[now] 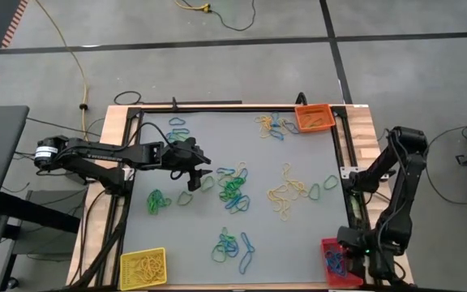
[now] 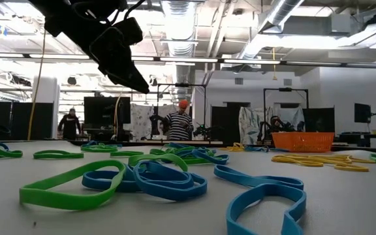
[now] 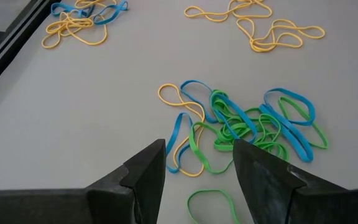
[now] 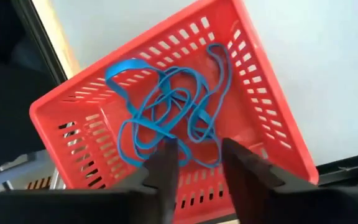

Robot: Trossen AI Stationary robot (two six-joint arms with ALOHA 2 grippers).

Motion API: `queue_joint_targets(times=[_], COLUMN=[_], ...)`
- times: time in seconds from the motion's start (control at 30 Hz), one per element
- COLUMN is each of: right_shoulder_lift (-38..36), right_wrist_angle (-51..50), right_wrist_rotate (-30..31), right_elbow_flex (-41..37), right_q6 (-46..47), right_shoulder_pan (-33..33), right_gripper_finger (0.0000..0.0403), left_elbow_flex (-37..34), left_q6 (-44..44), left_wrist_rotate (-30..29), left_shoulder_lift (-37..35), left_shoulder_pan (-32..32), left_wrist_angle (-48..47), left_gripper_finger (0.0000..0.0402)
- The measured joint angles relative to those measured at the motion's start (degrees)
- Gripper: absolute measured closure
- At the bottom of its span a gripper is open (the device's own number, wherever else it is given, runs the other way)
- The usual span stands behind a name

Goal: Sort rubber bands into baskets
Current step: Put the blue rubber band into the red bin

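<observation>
Yellow, green and blue rubber bands lie scattered flat on the grey table (image 1: 193, 243). The thickest pile (image 1: 232, 188) is at its middle and also shows in the left wrist view (image 3: 253, 127). My left gripper (image 1: 194, 173) hangs open and empty above the table just left of that pile (image 3: 199, 144). A green band (image 3: 213, 204) lies below it. My right gripper (image 4: 199, 142) is open over the red basket (image 4: 253, 93) at the near right corner (image 1: 339, 264), which holds blue bands (image 4: 166, 102). The orange basket (image 1: 314, 118) stands far right. The yellow basket (image 1: 143, 268), with yellow bands in it, stands near left.
A raised dark frame (image 1: 344, 146) runs round the table. More bands lie near the orange basket (image 1: 272, 126), right of middle (image 1: 294, 191) and toward the near edge (image 1: 233, 247). A yellow cable (image 1: 71, 57) lies on the floor beyond. People stand in the room behind (image 2: 178, 121).
</observation>
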Motion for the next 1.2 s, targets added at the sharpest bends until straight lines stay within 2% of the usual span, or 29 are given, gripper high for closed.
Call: queue_joint_targets(times=[0.1, 0.2, 0.43, 0.7, 0.83, 0.97, 1.1, 1.2], right_shoulder_lift=[-0.7, -1.4, -1.7, -1.7, -1.8, -1.8, -1.8, -1.8], right_wrist_angle=[-0.2, -0.2, -0.1, -0.1, -0.1, -0.1, -0.1, 0.0], right_wrist_rotate=[0.1, 1.9, 4.5, 7.5, 10.6, 17.7, 26.2, 28.8], right_elbow_flex=[0.0, 0.0, 0.0, 0.0, 0.0, 0.0, 0.0, 0.0], right_q6=[-0.7, -2.2, -9.0, -19.4, -26.8, -34.8, -42.0, -47.3], right_shoulder_pan=[-0.9, -1.9, -6.3, -14.2, -20.0, -27.2, -36.6, -44.9], right_gripper_finger=[0.0194, 0.0175, 0.0178, 0.018, 0.0181, 0.0181, 0.0181, 0.0181], left_elbow_flex=[0.0, 0.0, 0.0, 0.0, 0.0, 0.0, 0.0, 0.0], left_q6=[0.0, 0.0, 0.0, 0.0, 0.0, 0.0, 0.0, 0.0], left_wrist_rotate=[0.0, 0.0, 0.0, 0.0, 0.0, 0.0, 0.0, 0.0], left_shoulder_lift=[0.0, 0.0, 0.0, 0.0, 0.0, 0.0, 0.0, 0.0], left_shoulder_pan=[0.0, 0.0, 0.0, 0.0, 0.0, 0.0, 0.0, 0.0], left_wrist_angle=[0.0, 0.0, 0.0, 0.0, 0.0, 0.0, 0.0, 0.0], left_gripper_finger=[0.0223, 0.0223, 0.0223, 0.0223, 0.0223, 0.0223, 0.0223, 0.0223])
